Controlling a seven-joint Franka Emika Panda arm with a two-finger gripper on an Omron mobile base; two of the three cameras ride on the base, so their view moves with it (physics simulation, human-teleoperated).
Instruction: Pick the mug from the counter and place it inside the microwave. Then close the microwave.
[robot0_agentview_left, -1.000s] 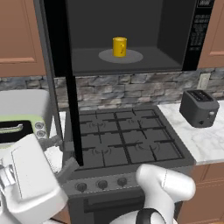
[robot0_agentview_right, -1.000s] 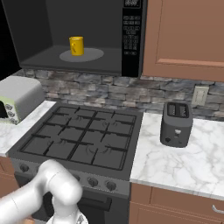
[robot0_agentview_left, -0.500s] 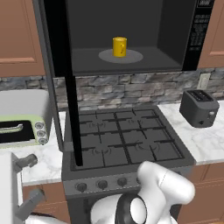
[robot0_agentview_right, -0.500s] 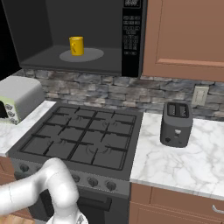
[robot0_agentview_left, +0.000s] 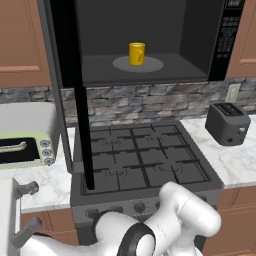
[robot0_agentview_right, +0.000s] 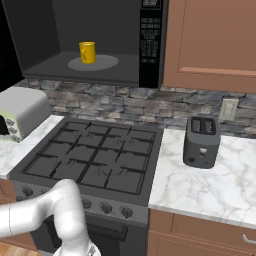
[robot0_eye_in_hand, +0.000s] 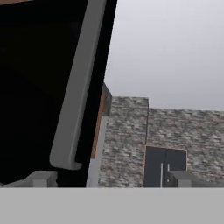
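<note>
A dark toaster (robot0_agentview_right: 201, 142) sits right of the stovetop (robot0_agentview_right: 95, 157); toaster oven (robot0_agentview_left: 22, 150) left.

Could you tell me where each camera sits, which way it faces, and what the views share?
Left base view: behind the arm to its left, facing the open microwave with the mug inside; white arm at lower right.
Right base view: behind to the right, same stove and toaster; arm at lower left.
Hand view: on the hand, looking along the open pincer at the door's grey handle.
Both base views share mug, microwave, stove, toaster.
</note>
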